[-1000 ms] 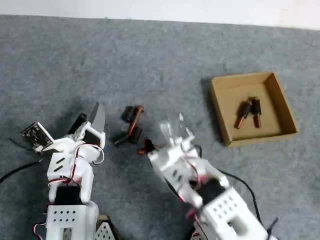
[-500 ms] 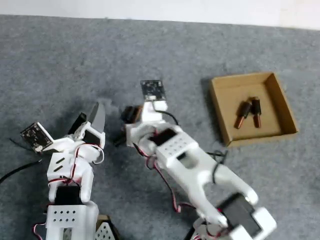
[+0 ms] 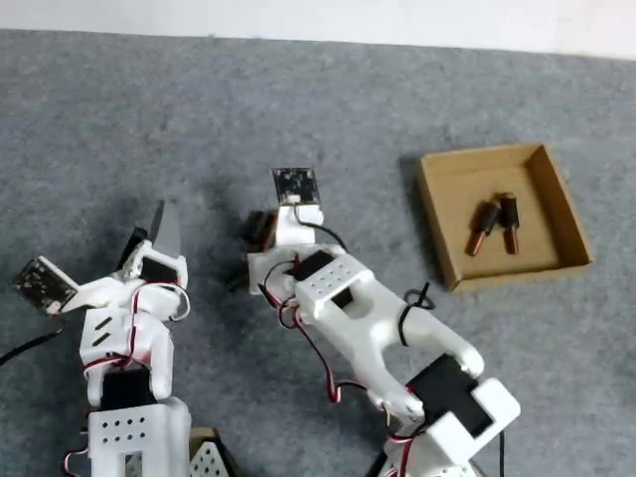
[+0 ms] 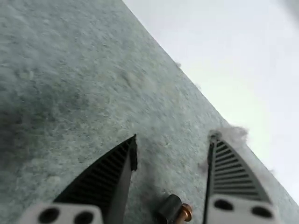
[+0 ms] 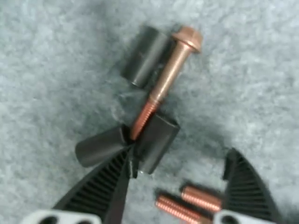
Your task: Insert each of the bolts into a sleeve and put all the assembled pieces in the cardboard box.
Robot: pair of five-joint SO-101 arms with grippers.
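Grey carpet (image 3: 328, 109) covers the whole table, and the loose parts lie on it in one tight heap. Seen from the right wrist, a copper bolt (image 5: 166, 79) lies with one dark sleeve (image 5: 145, 57) touching its shaft. Its threaded tip goes between two other sleeves (image 5: 100, 147) that meet in a V shape. Two more bolts (image 5: 198, 198) lie just beside, side by side. The right gripper (image 5: 180, 161) hangs above this heap with its fingers spread wide. One fingertip is over the place where the two sleeves meet, and the two bolts lie between the fingers.

I think the danger is in this crowding. If the fingers come together here, they may take both bolts at once. They may also push a sleeve, so that the round pieces roll apart on the carpet. A bolt caught slanted would be difficult to put into a sleeve afterwards.

The left gripper (image 3: 151, 227) is well apart to the side, its fingers also spread. A sleeve with a copper bolt head beside it shows between them, but I cannot tell if it is touched. The cardboard box (image 3: 437, 224), with two assembled pieces (image 3: 484, 227) inside, stands far from the heap, so a weak grip may drop a piece on the way.
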